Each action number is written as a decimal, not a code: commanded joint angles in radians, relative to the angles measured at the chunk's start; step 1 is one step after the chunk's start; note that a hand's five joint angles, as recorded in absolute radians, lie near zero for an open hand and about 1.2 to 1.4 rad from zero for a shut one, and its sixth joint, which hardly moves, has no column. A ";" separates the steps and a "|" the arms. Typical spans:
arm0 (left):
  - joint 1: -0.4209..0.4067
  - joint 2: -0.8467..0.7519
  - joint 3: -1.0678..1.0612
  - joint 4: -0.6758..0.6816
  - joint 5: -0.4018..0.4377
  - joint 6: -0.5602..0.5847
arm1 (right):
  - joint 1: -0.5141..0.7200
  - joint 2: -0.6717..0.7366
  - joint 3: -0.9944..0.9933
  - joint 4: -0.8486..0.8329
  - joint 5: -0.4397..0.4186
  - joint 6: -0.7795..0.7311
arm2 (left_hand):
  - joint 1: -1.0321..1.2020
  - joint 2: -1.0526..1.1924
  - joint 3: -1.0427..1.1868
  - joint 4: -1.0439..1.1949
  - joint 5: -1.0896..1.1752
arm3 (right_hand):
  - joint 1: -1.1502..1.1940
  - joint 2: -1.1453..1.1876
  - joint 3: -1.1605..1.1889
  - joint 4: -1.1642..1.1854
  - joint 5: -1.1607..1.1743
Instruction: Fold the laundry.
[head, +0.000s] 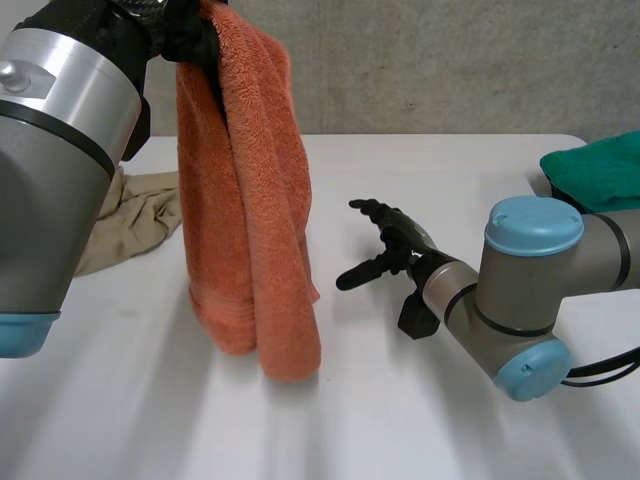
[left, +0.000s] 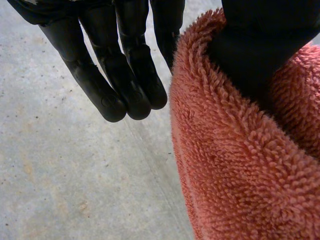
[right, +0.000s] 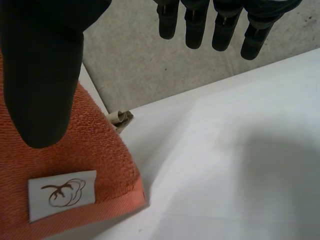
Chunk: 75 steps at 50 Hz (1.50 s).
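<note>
- Left of the orange towel (head: 250, 230), a beige cloth (head: 140, 215) lies crumpled on the table (head: 450, 420).
- The left hand (left: 125, 60) pinches the towel's top, dangling it so that it hangs straight.
- Right of the towel, the right hand (head: 390, 250) hovers with fingers spread and empty, likely to catch an edge.

towel (head: 250, 220) hanging from left hand (head: 180, 35) down to tabletop (head: 400, 420), cloth (head: 135, 215) behind-left, right hand (head: 395, 250) right of towel, second cloth (head: 600, 170) far right
</note>
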 joint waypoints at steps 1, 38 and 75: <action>-0.009 0.000 -0.011 0.018 0.002 0.004 | -0.014 0.002 -0.024 0.042 -0.022 0.052 | 0.233 0.200 0.210 0.196 0.257 | -0.039 -0.028 -0.028 -0.033 -0.047; 0.172 -0.026 -0.059 -0.008 0.135 -0.122 | -0.135 -0.167 -0.216 0.242 -0.157 -0.490 | 0.233 0.200 0.210 0.196 0.257 | 1.183 1.194 1.194 1.189 1.175; -0.071 -0.347 0.041 -0.436 0.057 -0.053 | -0.200 -0.081 -0.095 0.237 0.065 -1.199 | -0.989 -1.022 -1.012 -1.026 -0.964 | -0.039 -0.028 -0.028 -0.033 -0.047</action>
